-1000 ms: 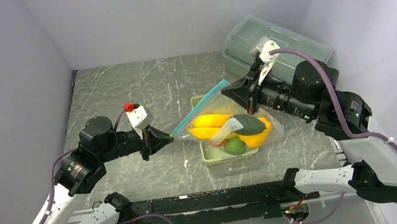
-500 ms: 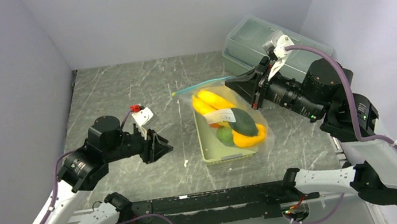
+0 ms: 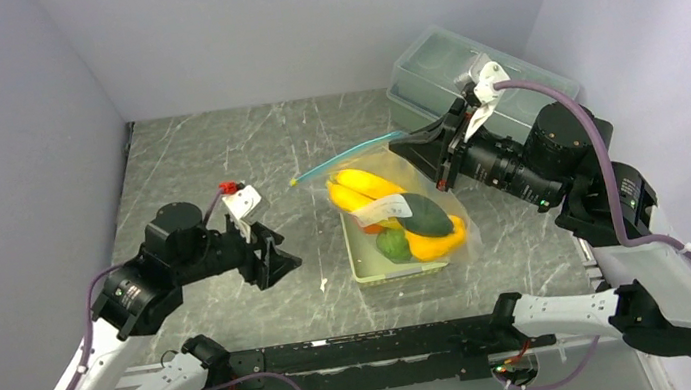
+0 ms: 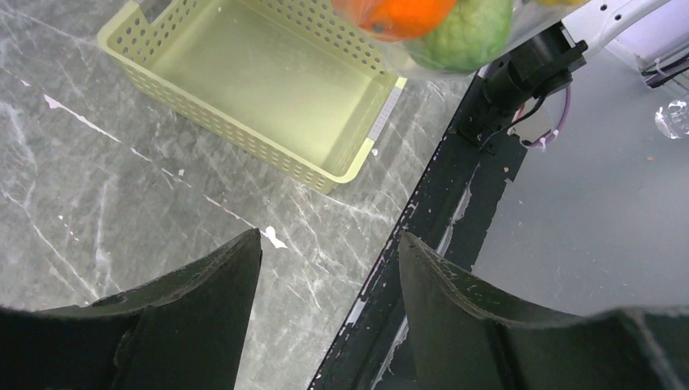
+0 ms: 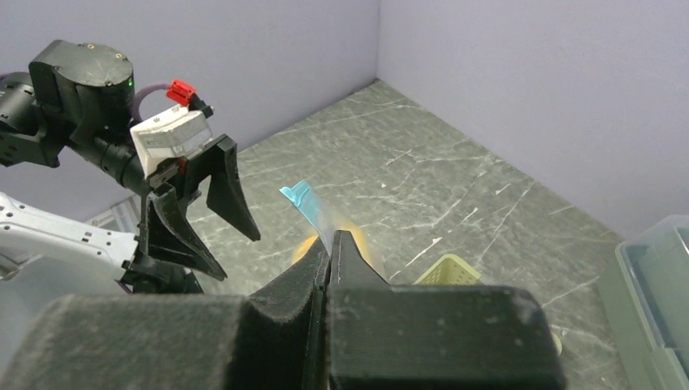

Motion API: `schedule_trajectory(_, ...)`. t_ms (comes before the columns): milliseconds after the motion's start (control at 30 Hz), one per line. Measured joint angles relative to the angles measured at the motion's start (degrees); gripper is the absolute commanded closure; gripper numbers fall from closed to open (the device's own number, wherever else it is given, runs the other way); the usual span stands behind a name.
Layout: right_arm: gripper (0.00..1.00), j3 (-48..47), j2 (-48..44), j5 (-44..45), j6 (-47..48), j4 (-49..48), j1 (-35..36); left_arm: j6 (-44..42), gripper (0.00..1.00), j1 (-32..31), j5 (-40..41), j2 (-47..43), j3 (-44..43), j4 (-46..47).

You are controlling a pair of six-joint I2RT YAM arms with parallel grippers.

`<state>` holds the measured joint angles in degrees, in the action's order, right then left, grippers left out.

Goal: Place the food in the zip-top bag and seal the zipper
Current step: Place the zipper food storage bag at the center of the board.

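Though unclear overhead, right tool (image 5: pixel 329 242) tight on zipper (image 5: pixel 301 200)

Even, diffuse light from above throughout; shadows on the tabletop (image 3: pixel 206 163) faint and soft, no hard glare. Top view sharp. In the right wrist view, zipper (image 5: pixel 297 198) tip smeared and right end effector (image 5: pixel 331 245) soft-focus up close.

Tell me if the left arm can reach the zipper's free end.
Likely yes: the left claw is open, nothing stands between it and the zipper, whose far end the right claw holds.
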<state>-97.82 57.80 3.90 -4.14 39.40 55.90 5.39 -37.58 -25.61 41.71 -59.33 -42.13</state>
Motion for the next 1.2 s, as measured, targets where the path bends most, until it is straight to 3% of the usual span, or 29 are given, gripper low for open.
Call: schedule_trajectory(1200, 1.0, 8.28, 5.97, -20.26, -1.33, -2.08, -0.17, -2.73, 0.22, 0.0, -1.22, 5.27, -12.13, 2.91)
